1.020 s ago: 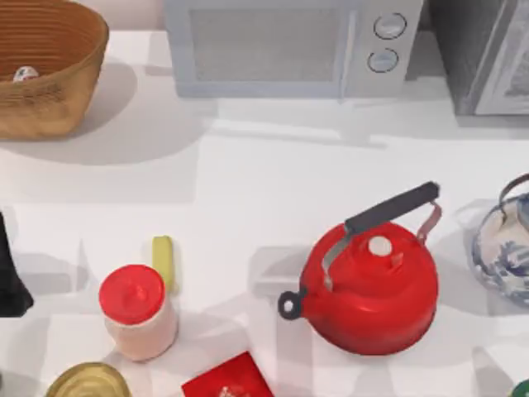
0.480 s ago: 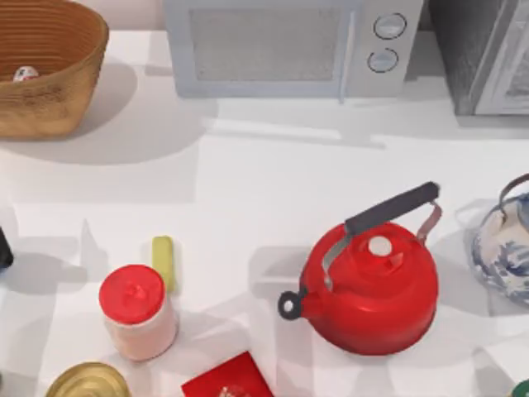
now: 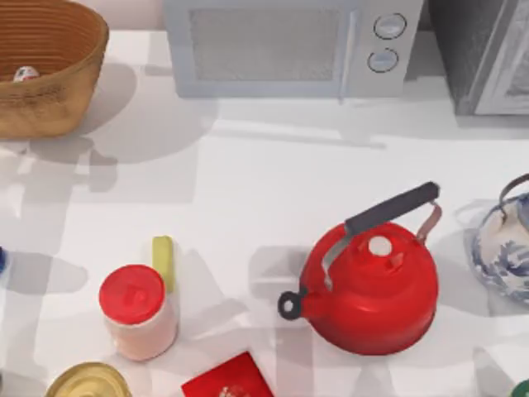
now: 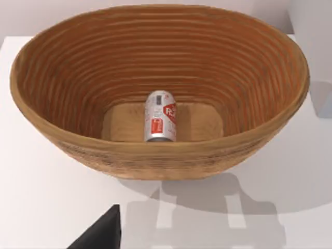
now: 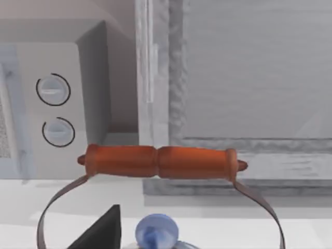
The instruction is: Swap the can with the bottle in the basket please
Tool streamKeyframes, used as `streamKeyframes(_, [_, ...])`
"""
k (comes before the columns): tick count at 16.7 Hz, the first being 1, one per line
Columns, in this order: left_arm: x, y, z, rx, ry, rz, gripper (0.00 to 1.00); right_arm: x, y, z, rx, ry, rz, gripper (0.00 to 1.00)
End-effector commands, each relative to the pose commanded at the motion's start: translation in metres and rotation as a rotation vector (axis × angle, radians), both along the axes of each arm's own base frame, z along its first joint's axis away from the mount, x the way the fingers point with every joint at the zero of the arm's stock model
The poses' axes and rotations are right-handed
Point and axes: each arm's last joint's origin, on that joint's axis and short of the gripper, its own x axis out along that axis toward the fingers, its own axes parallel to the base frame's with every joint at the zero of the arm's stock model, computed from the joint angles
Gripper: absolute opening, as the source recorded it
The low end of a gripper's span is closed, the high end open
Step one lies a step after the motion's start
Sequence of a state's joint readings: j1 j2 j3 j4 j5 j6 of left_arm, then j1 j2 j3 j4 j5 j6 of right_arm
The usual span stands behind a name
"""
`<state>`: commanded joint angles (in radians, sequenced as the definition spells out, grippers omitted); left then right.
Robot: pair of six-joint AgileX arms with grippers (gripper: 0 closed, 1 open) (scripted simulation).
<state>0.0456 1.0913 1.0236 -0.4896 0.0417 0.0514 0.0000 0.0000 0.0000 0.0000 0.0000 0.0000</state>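
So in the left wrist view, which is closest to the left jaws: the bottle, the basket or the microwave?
1. The basket: its front rim is just ahead of the left gripper.
2. The bottle: lying on the basket's floor.
3. The microwave: past the basket's rim, beside it.
The right gripper is by the blue-and-white teapot.

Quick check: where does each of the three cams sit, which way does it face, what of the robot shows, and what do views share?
Top: above the table, looking down on basket, kettle, jar, can; no arm clearly seen.
Left wrist: on the left arm, facing into the basket with the bottle lying inside; a dark gripper part at the frame edge.
Right wrist: on the right arm, facing a teapot handle and microwave knobs; dark gripper part too.
Shared: top and left wrist both show the basket.
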Motion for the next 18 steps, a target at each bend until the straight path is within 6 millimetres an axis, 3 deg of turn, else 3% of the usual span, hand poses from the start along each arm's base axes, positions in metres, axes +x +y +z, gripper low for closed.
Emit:
streamKeyframes(3, [0.070, 0.008, 0.009, -0.004, 0.162, -0.004, 1.00, 0.000, 0.000, 0.000, 0.000, 0.000, 0.000, 1.00])
streamKeyframes(5, [0.117, 0.015, 0.001, -0.009, 0.267, -0.006, 1.00, 0.000, 0.000, 0.000, 0.000, 0.000, 0.000, 1.00])
streamKeyframes(10, [0.215, 0.031, -0.053, -0.028, 0.502, -0.014, 1.00, 0.000, 0.000, 0.000, 0.000, 0.000, 0.000, 1.00])
streamKeyframes(14, [0.259, 0.042, -0.106, -0.043, 0.639, -0.018, 1.00, 0.000, 0.000, 0.000, 0.000, 0.000, 0.000, 1.00])
streamKeyframes(18, [0.276, 0.046, -0.137, -0.052, 0.706, -0.021, 1.00, 0.000, 0.000, 0.000, 0.000, 0.000, 0.000, 1.00])
